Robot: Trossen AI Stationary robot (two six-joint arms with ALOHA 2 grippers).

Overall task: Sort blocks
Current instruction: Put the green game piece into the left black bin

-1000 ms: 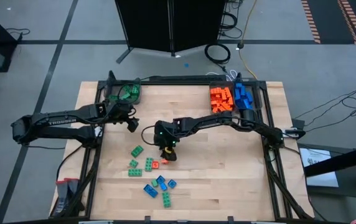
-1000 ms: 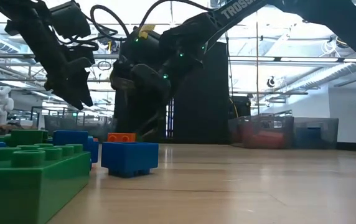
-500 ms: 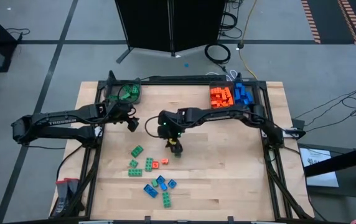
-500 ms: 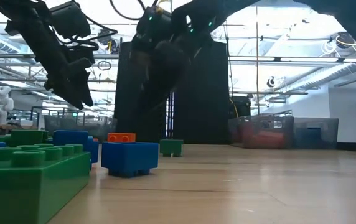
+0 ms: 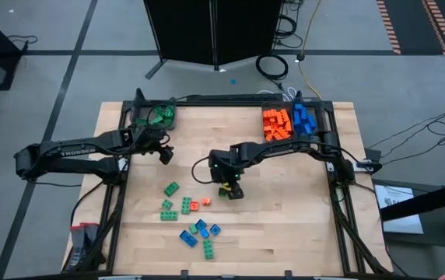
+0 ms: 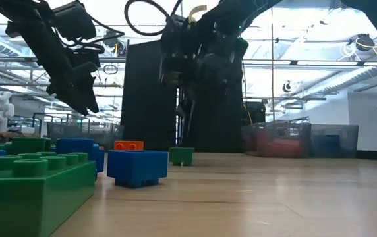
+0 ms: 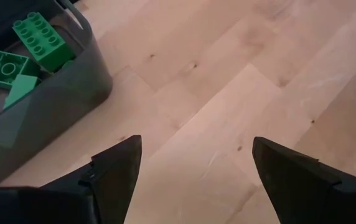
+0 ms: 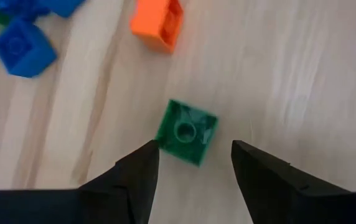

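- Between the spread jaws of the right gripper (image 8: 190, 165), a small green block (image 8: 186, 132) lies on the tabletop (image 5: 285, 210), ungrasped; an orange block (image 8: 158, 23) and blue ones (image 8: 23, 45) lie beyond.
- Step in hand, by judgement: picking this green block. The next move calls for a descent and closure on it.
- Left gripper (image 7: 193, 158) waits, jaws wide and empty, just beside the bin of green blocks (image 7: 72, 74).
- Loose blocks (image 5: 191, 222) remain; orange and blue bins (image 5: 289, 123) sit at the far right corner.
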